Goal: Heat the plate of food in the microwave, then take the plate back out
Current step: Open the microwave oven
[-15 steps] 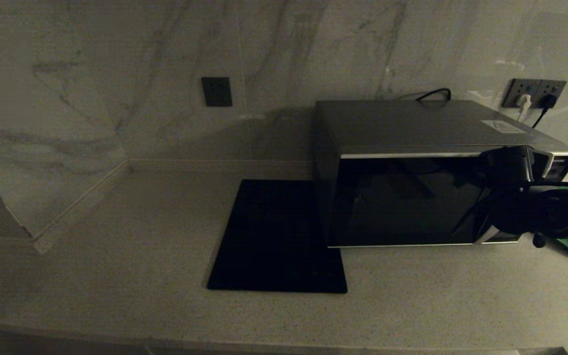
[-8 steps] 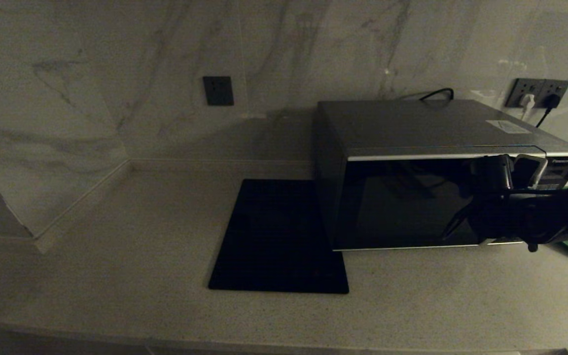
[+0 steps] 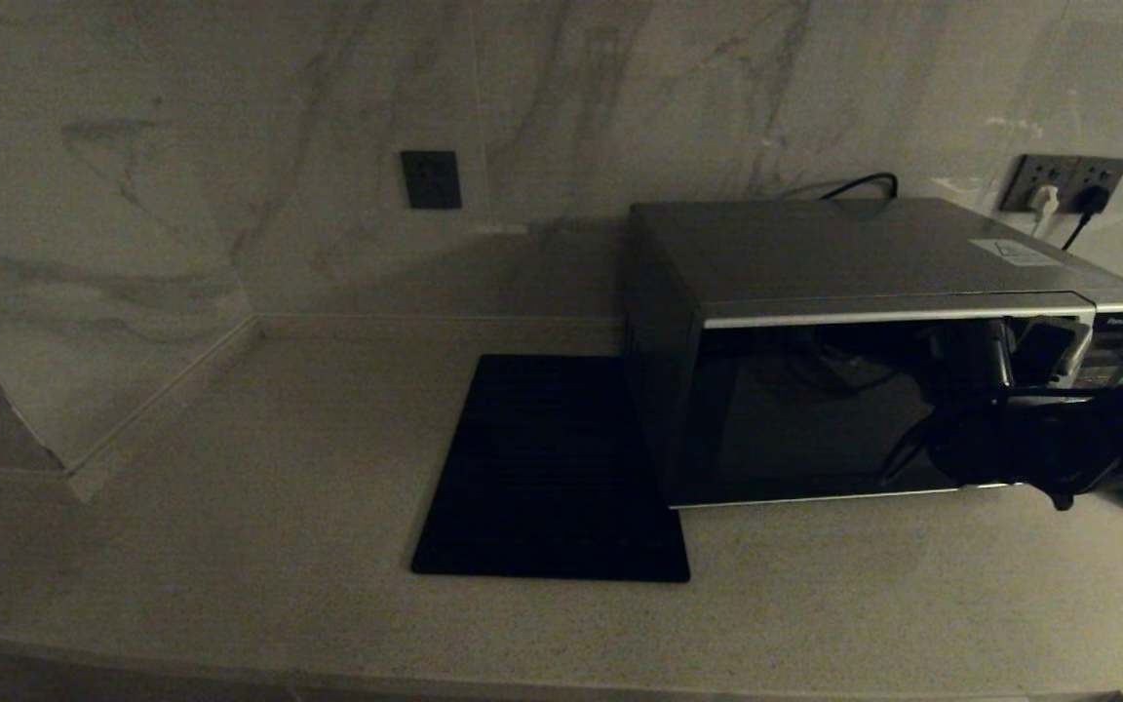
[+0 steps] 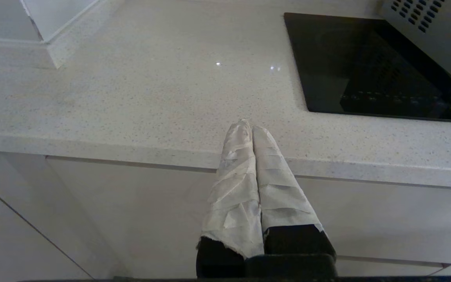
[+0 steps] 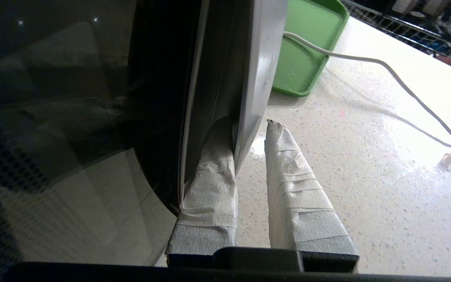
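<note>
microwave: grey-silver box on the worktop, against the marble wall; dark glass door pulled slightly ajar on its right edge, front swung out a bit from the casing.
right tool: at the microwave door's right edge; one taped finger tucked behind the silver door edge, the other finger outside it, so the fingers straddle the edge, narrow gap, clamped on the door edge. In the head view the right arm reaches in front of the microwave's lower right corner.
left tool: fingers pressed together, empty, hanging off the worktop's front edge, well left of the microwave, parked.
plate of food: not visible in any view; cannot tell where it is, door glass too dark to see inside.
black mat: flat square, touching the microwave's left side, on the worktop.
green tray: on the worktop just right of the microwave, past the door edge.
white cable: lies across the worktop right of the microwave, beside the tray.
wall sockets: behind the microwave's right rear, plugs in.
</note>
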